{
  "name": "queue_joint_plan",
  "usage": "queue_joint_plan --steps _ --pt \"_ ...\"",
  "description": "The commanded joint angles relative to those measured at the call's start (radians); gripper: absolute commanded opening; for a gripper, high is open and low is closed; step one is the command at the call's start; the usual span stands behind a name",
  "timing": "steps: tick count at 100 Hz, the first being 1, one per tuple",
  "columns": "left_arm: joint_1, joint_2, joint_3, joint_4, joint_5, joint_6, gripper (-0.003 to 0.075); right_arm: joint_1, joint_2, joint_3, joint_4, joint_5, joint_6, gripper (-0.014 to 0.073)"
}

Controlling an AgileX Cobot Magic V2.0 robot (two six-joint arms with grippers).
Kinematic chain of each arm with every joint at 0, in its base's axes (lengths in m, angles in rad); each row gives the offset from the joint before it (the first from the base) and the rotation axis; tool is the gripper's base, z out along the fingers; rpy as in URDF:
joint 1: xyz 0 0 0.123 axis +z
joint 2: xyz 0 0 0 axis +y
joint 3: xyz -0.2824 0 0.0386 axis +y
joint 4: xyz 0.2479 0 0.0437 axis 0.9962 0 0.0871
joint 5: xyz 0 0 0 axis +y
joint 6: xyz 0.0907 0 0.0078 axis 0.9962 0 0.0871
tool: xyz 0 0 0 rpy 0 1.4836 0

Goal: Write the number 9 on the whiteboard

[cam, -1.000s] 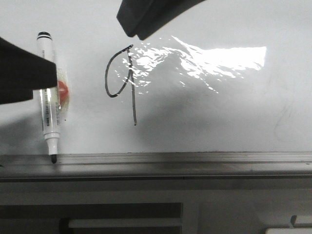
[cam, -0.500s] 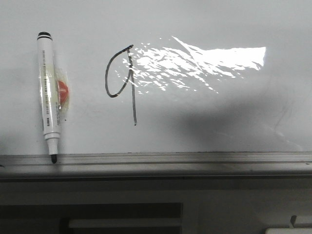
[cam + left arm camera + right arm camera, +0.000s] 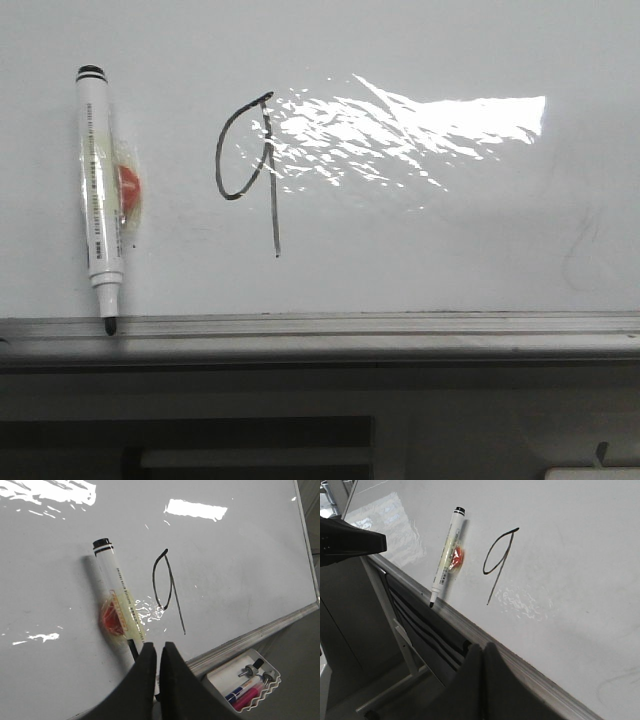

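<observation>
Front view: the number 9 (image 3: 247, 172) is drawn in black on the whiteboard (image 3: 450, 250), right of a marker (image 3: 100, 195) stood tip-down on the ledge (image 3: 400, 325). Left gripper (image 3: 158, 652) and right gripper (image 3: 482, 652) are seen closed, holding nothing, only in wrist views.

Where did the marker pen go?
In the front view the marker is on the whiteboard at the far left, left of the number 9, standing upright with its black tip down on the grey ledge.

black number 9 (image 3: 250, 175), glossy white-grey whiteboard (image 3: 420, 250)
</observation>
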Motion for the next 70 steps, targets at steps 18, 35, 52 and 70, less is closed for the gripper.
queue_joint_plan --steps 18,35,52,70 --pt "-0.004 0.002 -0.029 0.01 -0.061 0.005 -0.002 0.002 -0.068 -0.001 -0.013 -0.076 -0.008 -0.0067" --pt "-0.004 0.002 -0.029 0.008 -0.061 0.005 -0.002 0.002 -0.068 -0.001 -0.013 -0.074 -0.008 -0.0067" --pt "-0.004 0.002 -0.029 0.008 -0.061 0.005 -0.002 0.002 -0.068 -0.001 -0.013 -0.074 -0.008 -0.0067" --pt "-0.004 0.002 -0.029 0.008 -0.061 0.005 -0.002 0.002 -0.068 -0.001 -0.013 -0.074 -0.008 -0.0067"
